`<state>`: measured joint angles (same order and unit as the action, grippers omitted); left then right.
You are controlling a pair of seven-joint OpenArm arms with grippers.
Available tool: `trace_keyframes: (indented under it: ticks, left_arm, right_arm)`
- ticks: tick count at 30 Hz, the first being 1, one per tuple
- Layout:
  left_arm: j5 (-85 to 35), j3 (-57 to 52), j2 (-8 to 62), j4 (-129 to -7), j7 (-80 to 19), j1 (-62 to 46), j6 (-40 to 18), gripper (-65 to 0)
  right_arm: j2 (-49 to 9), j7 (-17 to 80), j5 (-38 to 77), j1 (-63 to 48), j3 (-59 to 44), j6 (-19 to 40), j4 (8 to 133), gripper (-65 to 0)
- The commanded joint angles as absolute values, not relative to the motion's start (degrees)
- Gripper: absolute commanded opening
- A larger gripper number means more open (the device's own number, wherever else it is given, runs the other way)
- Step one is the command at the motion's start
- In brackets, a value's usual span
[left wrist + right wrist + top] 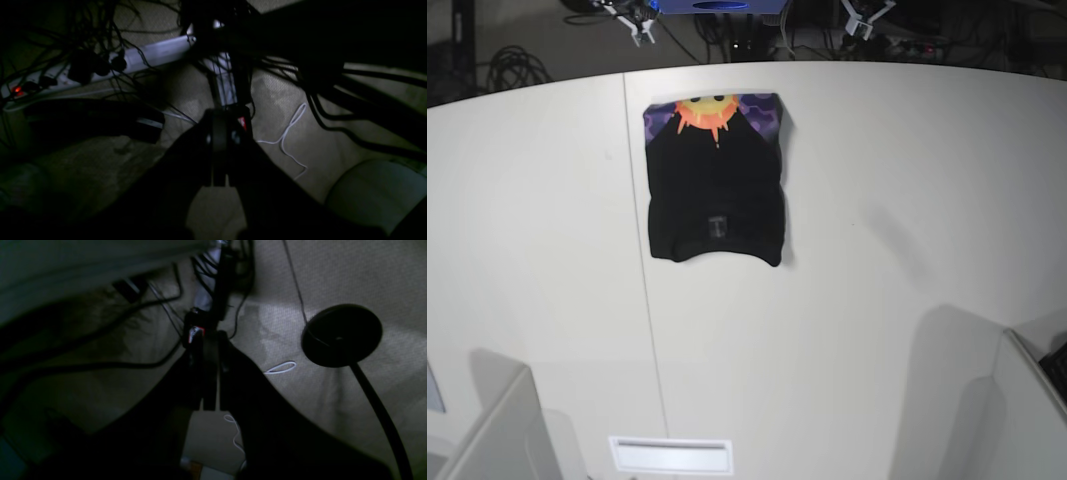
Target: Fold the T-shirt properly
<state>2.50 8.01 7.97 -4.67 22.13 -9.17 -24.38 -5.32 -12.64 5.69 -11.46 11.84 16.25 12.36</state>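
The T-shirt point(715, 190) lies folded into a compact black rectangle on the white table point(877, 250), left of centre toward the far edge. A strip of its orange sun print on purple shows along the fold's far end. Both arms are drawn back beyond the table's far edge, away from the cloth. My left gripper point(864, 18) hangs at the top right, and its fingers point(220, 146) are pressed together on nothing. My right gripper point(639, 28) hangs at the top left, also shut point(210, 373) and empty. The wrist views show only dim floor.
Under the left gripper, a white power strip point(100, 66) and tangled black cables point(333, 110) lie on the carpet. A round black stand base point(342, 335) sits under the right gripper. Grey partition panels point(497, 430) rise at the table's near corners.
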Motion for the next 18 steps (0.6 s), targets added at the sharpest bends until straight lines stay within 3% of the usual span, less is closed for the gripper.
trace_keyframes:
  ticks: [1, 18]
  left_arm:
    - [2.1, 7.8, 8.3, -4.6, 22.4, -8.7, -24.9, -65.0]
    - [2.5, 8.4, 8.3, -10.1, 22.9, -8.4, -24.9, -65.0]
  right_arm:
    - [-6.3, -12.7, 5.8, -12.0, 11.6, 15.4, 12.2, -65.0]
    - [-4.4, -13.0, 5.8, -11.4, 11.6, 15.1, 12.2, -65.0]
